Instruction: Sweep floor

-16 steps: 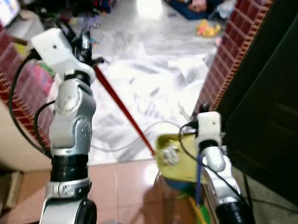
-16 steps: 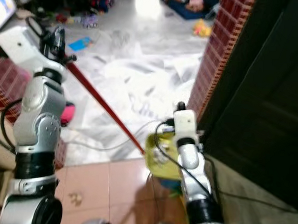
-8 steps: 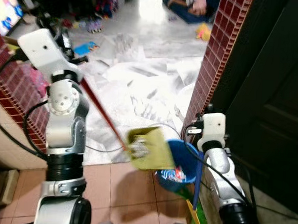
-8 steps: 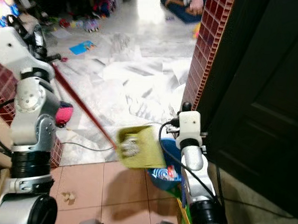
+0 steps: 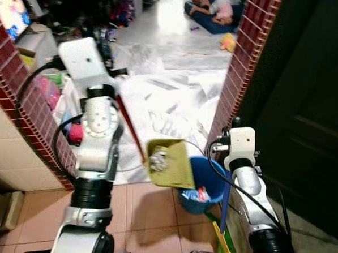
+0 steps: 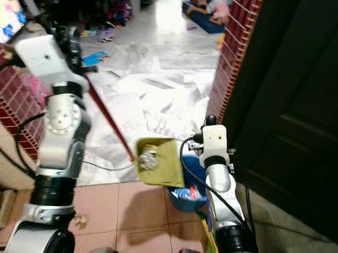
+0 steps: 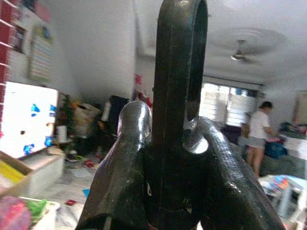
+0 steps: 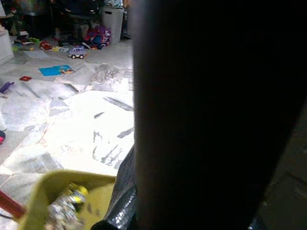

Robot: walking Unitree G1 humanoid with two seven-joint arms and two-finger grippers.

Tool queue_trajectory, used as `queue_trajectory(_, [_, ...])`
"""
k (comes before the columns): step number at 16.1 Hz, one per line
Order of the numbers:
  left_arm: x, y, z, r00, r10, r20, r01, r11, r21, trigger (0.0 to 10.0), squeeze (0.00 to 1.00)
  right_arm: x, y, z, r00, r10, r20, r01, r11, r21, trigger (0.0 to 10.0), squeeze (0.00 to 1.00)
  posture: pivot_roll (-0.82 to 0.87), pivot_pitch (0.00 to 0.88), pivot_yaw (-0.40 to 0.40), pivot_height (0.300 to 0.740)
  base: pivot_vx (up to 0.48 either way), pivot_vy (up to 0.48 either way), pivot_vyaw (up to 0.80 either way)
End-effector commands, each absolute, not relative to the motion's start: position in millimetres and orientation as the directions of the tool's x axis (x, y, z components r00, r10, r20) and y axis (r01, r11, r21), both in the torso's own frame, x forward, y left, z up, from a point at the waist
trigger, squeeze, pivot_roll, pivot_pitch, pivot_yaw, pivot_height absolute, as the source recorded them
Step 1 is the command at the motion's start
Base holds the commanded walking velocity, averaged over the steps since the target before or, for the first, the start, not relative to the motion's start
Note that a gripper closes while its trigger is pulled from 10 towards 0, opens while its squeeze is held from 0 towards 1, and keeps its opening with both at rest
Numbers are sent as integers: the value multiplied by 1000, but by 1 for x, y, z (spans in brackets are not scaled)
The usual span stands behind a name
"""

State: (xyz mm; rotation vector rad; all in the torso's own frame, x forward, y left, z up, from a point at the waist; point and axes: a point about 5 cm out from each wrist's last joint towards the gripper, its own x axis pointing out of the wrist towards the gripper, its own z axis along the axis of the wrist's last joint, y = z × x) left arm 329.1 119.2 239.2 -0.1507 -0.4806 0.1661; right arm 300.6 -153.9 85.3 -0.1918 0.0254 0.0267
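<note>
The dustpan [image 5: 170, 162] hung above the blue bin [image 5: 203, 185], held off the floor at the end of a single red handle [image 5: 129, 129]. The room was a cluttered home: pink floor tiles [image 5: 141, 216] lay near the robot, and farther off there was a pale glossy floor of white and grey marble. A red brick wall [image 5: 12, 90] stood on the left, a red brick pillar [image 5: 243, 62] on the right, with a dark door [image 6: 294, 110] just beside it. Toys and a blue booklet [image 6: 96, 57] were scattered toward the back, and a screen [image 5: 8, 7] glowed at the far left.

There was one dustpan, one bin and two arms in sight. The pan was yellow-green and carried one crumpled silvery wad [image 5: 157, 158] near its upper left corner. The handle's long axis ran on a slant, from high on the left, at the left gripper [image 5: 108, 49], down and to the right to the pan, whose open face was tilted up toward the camera.

In the left wrist view, the left gripper's two fingers [image 7: 120, 167] were closed tight around a dark looped handle end. The right arm [image 5: 240, 164] rose beside the bin, next to a blue stick [image 5: 224, 209]; whether its gripper was open could not be told, as the right wrist view was mostly blocked by something dark and close.
</note>
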Motion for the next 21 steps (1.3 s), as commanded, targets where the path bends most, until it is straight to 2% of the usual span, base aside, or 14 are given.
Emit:
queue_trajectory(1, [325,114,258,822,165,545,-92,983,-159,10000,0,303,-155,93,1000,28,2,-26,974,-225,10000,0,-76,0,55,740,0,0,0])
queue_trajectory(4, [320,85,258,804,22,595,34,996,-83,10000,0,303,-155,92,1000,26,1,-25,974,-225,10000,0,-78,0,58,740,0,0,0])
queue_trajectory(7, [311,55,257,746,-151,649,173,984,30,10000,0,303,-154,92,1000,26,2,-24,975,-223,10000,0,-80,0,61,740,0,0,0])
queue_trajectory(8, [306,43,256,705,-246,665,247,964,94,10000,0,303,-153,92,1000,26,4,-24,975,-223,10000,0,-81,0,62,740,0,0,0])
queue_trajectory(12, [294,24,249,617,-426,662,367,900,236,10000,0,302,-154,92,1000,22,5,-21,975,-223,10000,0,-81,0,64,740,0,0,0])
queue_trajectory(14, [292,21,245,593,-475,650,406,874,268,10000,0,302,-153,91,1000,24,4,-22,975,-223,10000,0,-81,0,64,740,0,0,0])
queue_trajectory(18, [280,12,248,446,-642,624,468,761,449,10000,0,303,-153,91,1000,30,6,-28,973,-228,10000,0,-76,0,54,740,0,0,0])
queue_trajectory(21, [274,7,247,407,-702,584,531,702,475,10000,0,304,-153,92,999,34,6,-31,972,-233,10000,0,-76,0,52,740,0,0,0])
